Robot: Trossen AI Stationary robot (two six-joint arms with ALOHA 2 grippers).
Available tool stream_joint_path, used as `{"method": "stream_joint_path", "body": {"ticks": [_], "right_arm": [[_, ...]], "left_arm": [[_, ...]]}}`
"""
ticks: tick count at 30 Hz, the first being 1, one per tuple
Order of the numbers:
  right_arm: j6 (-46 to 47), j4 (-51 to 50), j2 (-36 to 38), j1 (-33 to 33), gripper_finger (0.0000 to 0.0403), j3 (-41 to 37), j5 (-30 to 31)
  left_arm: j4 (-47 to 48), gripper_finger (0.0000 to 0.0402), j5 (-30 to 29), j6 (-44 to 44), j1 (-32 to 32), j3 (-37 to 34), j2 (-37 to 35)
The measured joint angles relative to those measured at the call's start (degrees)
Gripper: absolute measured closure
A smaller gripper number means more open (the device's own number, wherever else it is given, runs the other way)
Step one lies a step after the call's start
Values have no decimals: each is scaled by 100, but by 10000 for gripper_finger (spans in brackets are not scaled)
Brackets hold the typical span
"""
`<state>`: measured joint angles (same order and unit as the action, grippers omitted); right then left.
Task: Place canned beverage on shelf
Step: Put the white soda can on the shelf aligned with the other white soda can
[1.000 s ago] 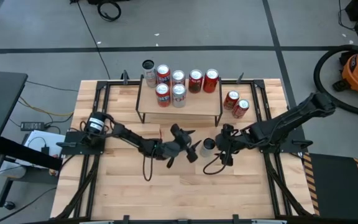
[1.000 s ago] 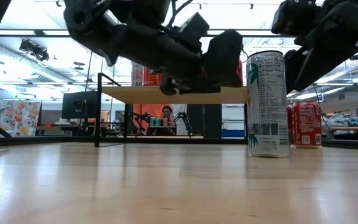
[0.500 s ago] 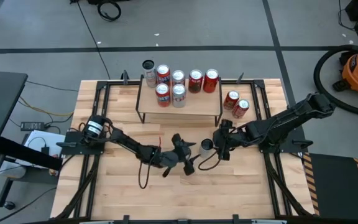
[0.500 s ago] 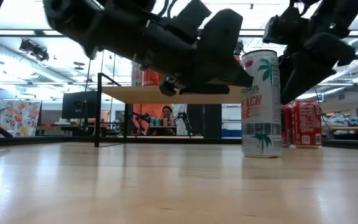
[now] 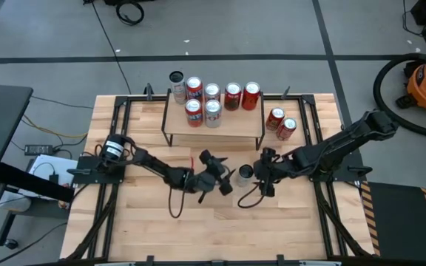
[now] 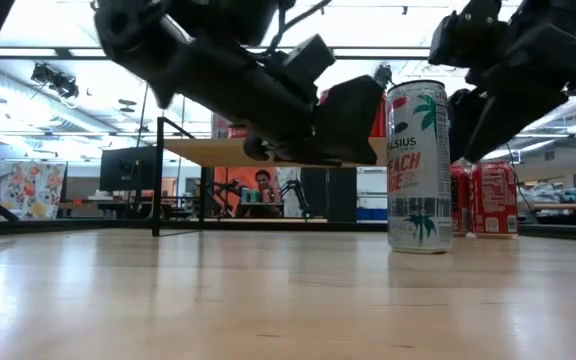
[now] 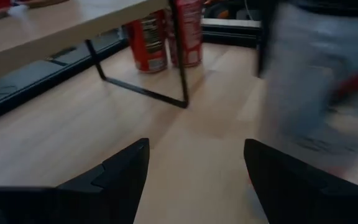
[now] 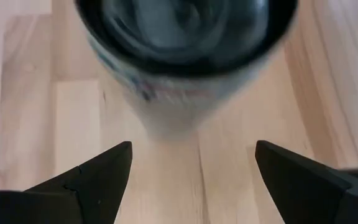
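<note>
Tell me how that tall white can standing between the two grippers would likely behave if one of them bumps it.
The tall white can is slim and stands upright on a small base, so a high sideways nudge would probably tip it. Being round, it would likely roll across the smooth tabletop once down. Its smooth printed wall may slip in a loose grip.

tall can (image 6: 419,166), reads "CELSIUS", "PEACH"

White can (image 6: 419,165) with green palms and red lettering; red cans (image 5: 233,96) on the light-wood shelf (image 5: 213,127); black arms.
</note>
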<state>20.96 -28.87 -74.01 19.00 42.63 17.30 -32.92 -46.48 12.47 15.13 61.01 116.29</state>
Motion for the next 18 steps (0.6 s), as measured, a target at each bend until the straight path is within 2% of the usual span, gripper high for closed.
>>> {"method": "stream_joint_path", "body": {"ticks": [7, 18], "right_arm": [[-221, 611, -311, 19, 51, 0, 268], [-686, 263, -365, -323, 51, 0, 310]], "left_arm": [[-307, 127, 632, -4, -179, 0, 0], [119, 127, 546, 144, 379, -2, 2]]}}
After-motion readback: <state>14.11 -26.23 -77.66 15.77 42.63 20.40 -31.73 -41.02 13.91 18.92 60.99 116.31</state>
